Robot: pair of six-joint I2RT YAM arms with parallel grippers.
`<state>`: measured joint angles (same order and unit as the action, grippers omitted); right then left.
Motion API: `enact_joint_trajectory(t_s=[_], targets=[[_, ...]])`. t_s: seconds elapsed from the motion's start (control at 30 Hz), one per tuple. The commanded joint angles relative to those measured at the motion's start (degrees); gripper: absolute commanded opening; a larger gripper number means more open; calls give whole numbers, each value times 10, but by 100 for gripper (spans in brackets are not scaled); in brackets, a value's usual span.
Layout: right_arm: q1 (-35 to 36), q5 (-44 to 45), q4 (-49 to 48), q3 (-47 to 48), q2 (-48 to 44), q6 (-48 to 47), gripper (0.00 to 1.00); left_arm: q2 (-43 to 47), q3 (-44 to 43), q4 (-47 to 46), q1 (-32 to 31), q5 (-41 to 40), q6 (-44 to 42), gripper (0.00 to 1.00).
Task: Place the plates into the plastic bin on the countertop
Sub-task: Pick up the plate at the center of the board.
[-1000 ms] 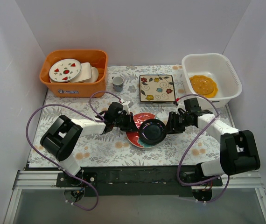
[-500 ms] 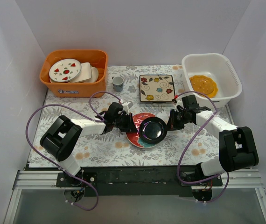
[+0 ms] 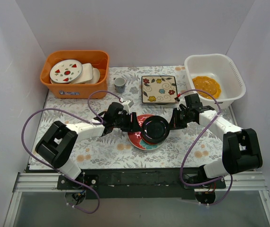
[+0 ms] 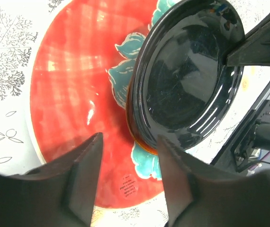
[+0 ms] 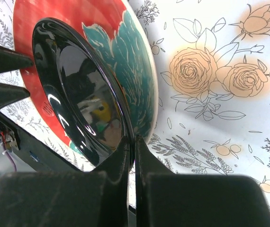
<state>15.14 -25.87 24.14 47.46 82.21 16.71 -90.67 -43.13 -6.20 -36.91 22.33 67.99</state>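
**Dark plate clamped at its 3 o'clock rim; other pincer open**

In the top view we see the dark plate (image 3: pixel 155 129) near the ctr of the table (image 3: pixel 102 151). It sits tilted over the red-and-teal plate (image 3: pixel 139 138), which lies flat on the leaf print. The right pincer (image 3: pixel 173 124) comes in from 3 o'clock. Its wrist cam shows the jaws closed tight on the dark plate's rim.

The left pincer (image 4: pixel 130 139) sits at the plate's 9 o'clock w/ its fingers (image 4: pixel 85 175) apart, gripping nothing. The dark rim is just ahead of the gap.

At 12 o'clock from the dark plate lies the floral plate (image 3: pixel 159 89), flat. The white bin (image 3: pixel 229 66) stands at the table's 1–2 o'clock corner w/ the yellow plate (image 3: pixel 206 86) inside. An orange bin (image 3: pixel 76 90) w/ white plates (image 3: pixel 66 71) stands at 10–11 o'clock, and a cup (image 3: pixel 120 84) is just beside it.
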Motion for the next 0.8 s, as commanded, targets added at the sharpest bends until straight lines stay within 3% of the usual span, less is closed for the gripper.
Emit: enact_joint_trajectory(t_s=[0.0, 0.13, 0.27, 0.77], targets=[[2, -16, 5, 29, -20, 0, 1, 37, -5, 8, -3, -10, -6, 53], [2, -19, 6, 34, -21, 1, 1, 51, 0, 9, -3, -23, -8, 85], [2, -16, 7, 39, -21, 0, 1, 76, 8, 9, -3, -43, -13, 98], [2, -14, 9, 78, -9, 5, 1, 105, 11, 20, -3, -64, -15, 98]])
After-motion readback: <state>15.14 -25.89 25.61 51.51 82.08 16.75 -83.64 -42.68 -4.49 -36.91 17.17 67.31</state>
